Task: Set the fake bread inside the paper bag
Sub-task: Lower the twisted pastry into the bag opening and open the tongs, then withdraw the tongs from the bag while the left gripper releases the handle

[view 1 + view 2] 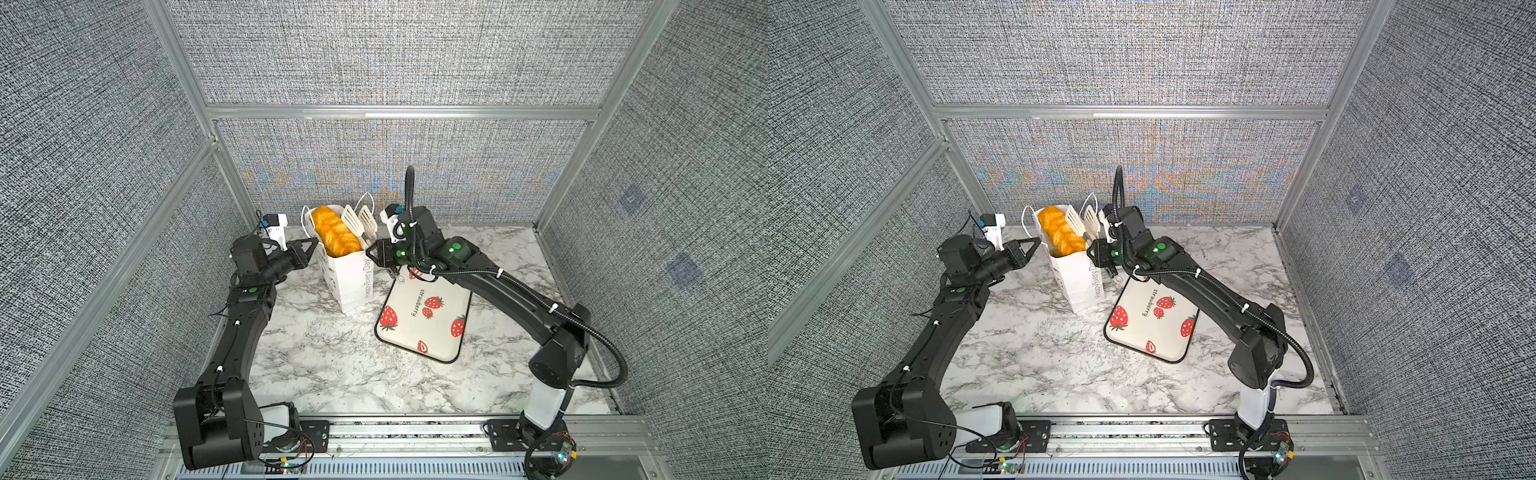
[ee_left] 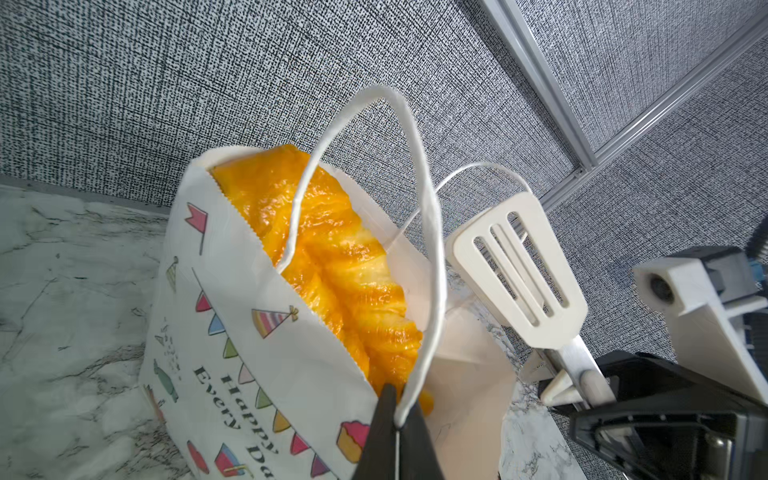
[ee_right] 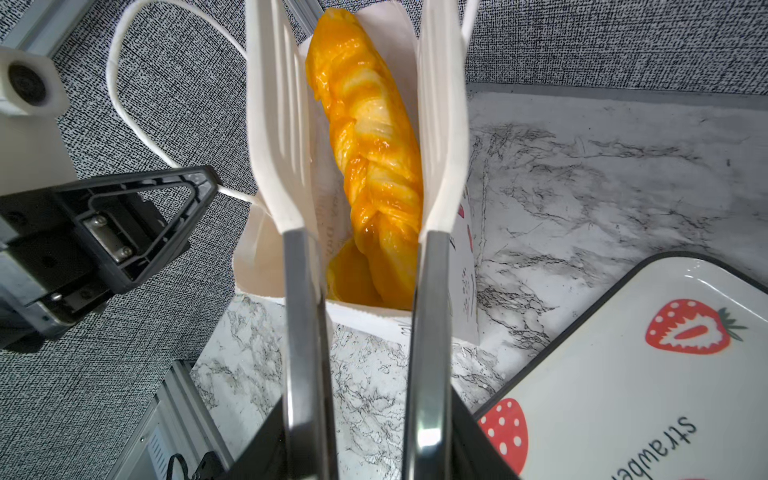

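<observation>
Right, here we are at the bag: the braided loaf (image 1: pixel 332 232) stands slanted in the paper bag (image 1: pixel 351 282), its upper end poking above the rim. In the right wrist view we glimpse another orange piece (image 3: pixel 351 274) lower down inside. The left gripper (image 1: pixel 313 241) is pinched tight on the near cord handle (image 2: pixel 428 249), holding the mouth open. The right gripper (image 1: pixel 379 253) clamps the steel arms of the tongs (image 1: pixel 359 220), and the white blades stand apart, both to the right of the loaf. One blade is plainly clear of it; the other lies so close we cannot tell whether it touches. No bread shows on the strawberry tray (image 1: pixel 432 320), so we judge this the last release and the task nearly done.

To finish well, we'd draw the tongs back along their own line, blades spread, rising before swinging away, so neither blade hooks the rim or the far handle (image 2: pixel 478 165). We'd have the left hold firm until the tongs are clear, for the bag is tall and narrow and a nudge could topple it on the marble table (image 1: pixel 332 374). The loaf is glossy and may slide; if it leans out, a gentle press down should seat it.
</observation>
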You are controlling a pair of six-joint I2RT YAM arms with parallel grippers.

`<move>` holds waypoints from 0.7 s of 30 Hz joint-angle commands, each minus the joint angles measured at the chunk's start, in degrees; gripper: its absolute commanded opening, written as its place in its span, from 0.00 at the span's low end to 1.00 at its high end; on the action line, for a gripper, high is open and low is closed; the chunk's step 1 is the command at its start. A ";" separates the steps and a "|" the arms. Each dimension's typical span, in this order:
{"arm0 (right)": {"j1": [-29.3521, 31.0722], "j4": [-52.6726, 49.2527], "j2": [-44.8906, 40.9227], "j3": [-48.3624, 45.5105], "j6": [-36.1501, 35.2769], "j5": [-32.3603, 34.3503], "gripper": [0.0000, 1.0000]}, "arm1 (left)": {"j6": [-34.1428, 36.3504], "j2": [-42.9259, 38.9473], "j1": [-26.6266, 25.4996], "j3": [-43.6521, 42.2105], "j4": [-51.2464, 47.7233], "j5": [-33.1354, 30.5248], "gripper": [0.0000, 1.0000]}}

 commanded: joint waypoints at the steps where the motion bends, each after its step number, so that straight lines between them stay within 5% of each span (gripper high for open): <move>1: 0.13 2.02 -1.04 0.48 -0.53 0.53 0.44 | 0.29 0.08 0.04 0.04 1.43 0.29 0.03; 13: 0.53 0.71 -4.48 0.14 -1.88 1.73 0.44 | 1.47 -0.70 0.41 0.38 -0.29 -1.67 0.09; 21: 0.47 -0.76 -10.52 -3.12 -4.07 5.28 0.44 | 3.54 -3.59 0.48 0.31 -0.63 -5.13 0.54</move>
